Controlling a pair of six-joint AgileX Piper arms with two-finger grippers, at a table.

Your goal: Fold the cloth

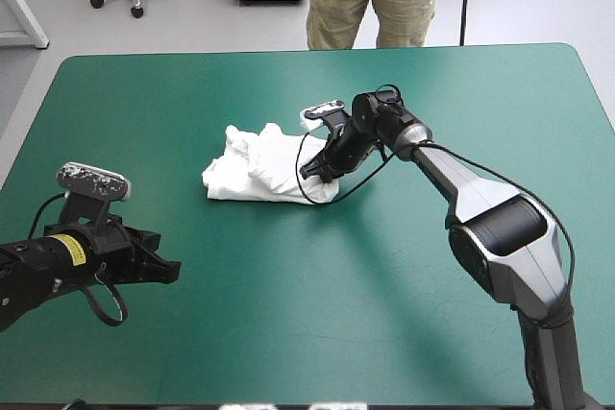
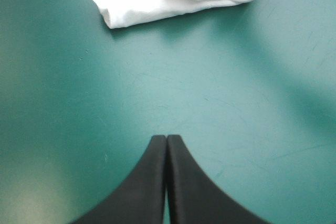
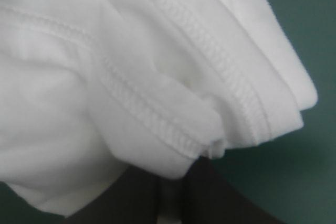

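T-shirt (image 1: pixel 261 168): folded white bundle | right hand (image 1: pixel 320 174): pinching its edge | left hand (image 2: pixel 166 140): closed, well apart

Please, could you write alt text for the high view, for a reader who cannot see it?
A white cloth T-shirt, folded into a loose bundle, lies mid-table on the teal-green cover, the right gripper at its right end. The left gripper hangs apart toward the near-left corner, jaws shut.
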